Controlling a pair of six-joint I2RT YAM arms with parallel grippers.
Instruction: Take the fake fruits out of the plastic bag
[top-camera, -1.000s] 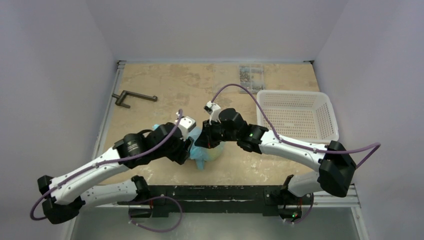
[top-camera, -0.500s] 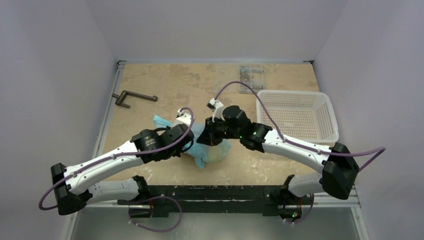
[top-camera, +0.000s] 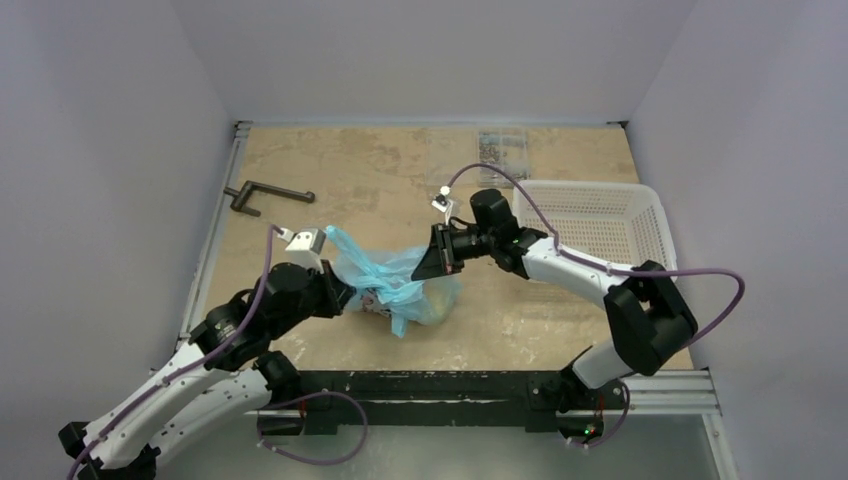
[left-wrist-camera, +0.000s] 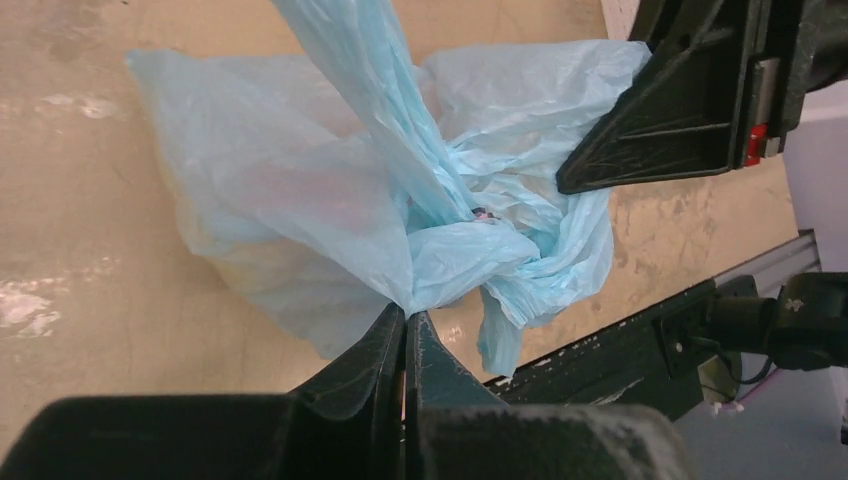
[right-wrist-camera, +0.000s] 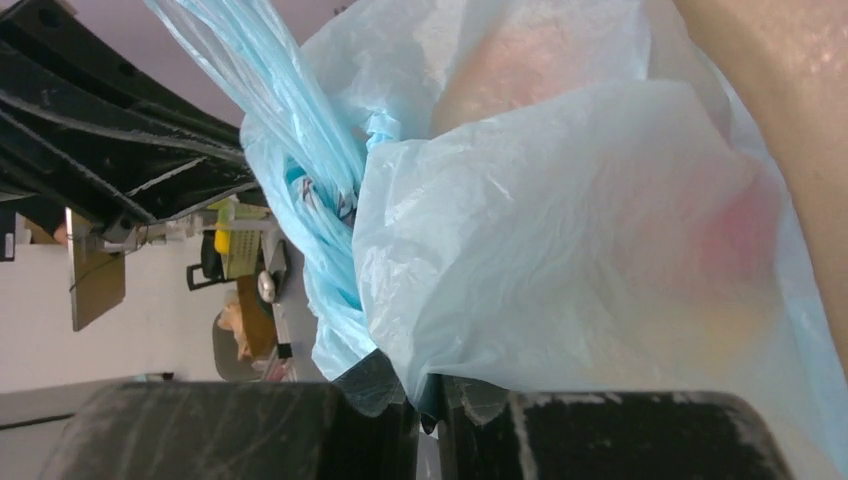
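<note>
While the left gripper (left-wrist-camera: 405, 335) pinched the plastic bag (left-wrist-camera: 300, 200) from the left, the right gripper (right-wrist-camera: 428, 395) clamped its right side, fake fruits (right-wrist-camera: 740, 235) between.

The 2 arms (top-camera: 572, 270) are white with black joints and purple cables (top-camera: 700, 273).

The overhead view looks down on everything — both wrist views sit close, sharing the plastic bag (top-camera: 400, 285).

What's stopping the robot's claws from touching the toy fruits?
The blue bag itself: the fruits sit inside its thin film, and the left gripper and right gripper pinch only that film.
</note>
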